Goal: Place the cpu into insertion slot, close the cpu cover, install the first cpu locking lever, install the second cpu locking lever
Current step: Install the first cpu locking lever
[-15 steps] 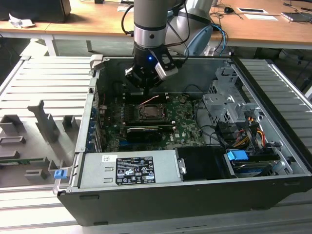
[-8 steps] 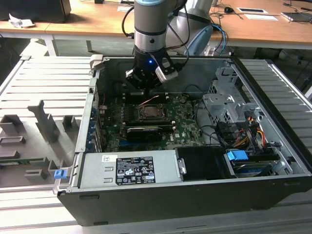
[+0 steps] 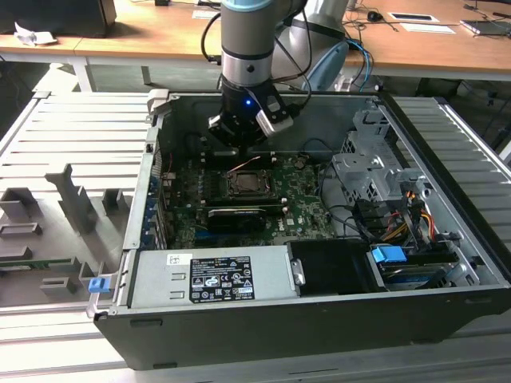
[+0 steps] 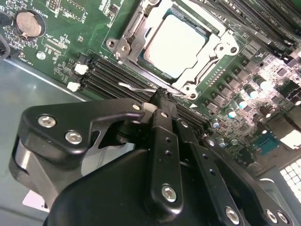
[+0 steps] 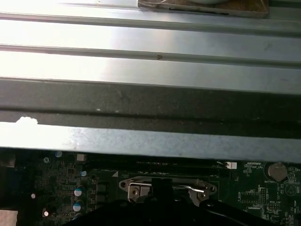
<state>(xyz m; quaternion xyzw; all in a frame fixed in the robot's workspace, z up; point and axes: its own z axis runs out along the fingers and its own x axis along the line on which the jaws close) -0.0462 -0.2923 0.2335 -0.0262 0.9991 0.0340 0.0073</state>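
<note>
We see the pincer hanging low inside the open computer case, its two black fingers drawn together on nothing, next to the thin wire of a cpu locking lever just beside the socket; in the exterior view the pincer sits right behind the socket, under the grey arm. In the second wrist view the cpu lies flat in the insertion slot, its pale metal top showing through the window of the cpu cover, which is folded down over it. In the first wrist view the same lever runs along the near edge of the cover, just in front of the dark fingers. Around the socket spreads the green motherboard, with long black memory slots between the socket and the pincer, a round coin battery well off to one side, and a row of small capacitors on the other. In the exterior view a silver power supply fills the case's near edge, a drive cage stands at the exterior view's right, and a wooden tabletop runs behind the case
</note>
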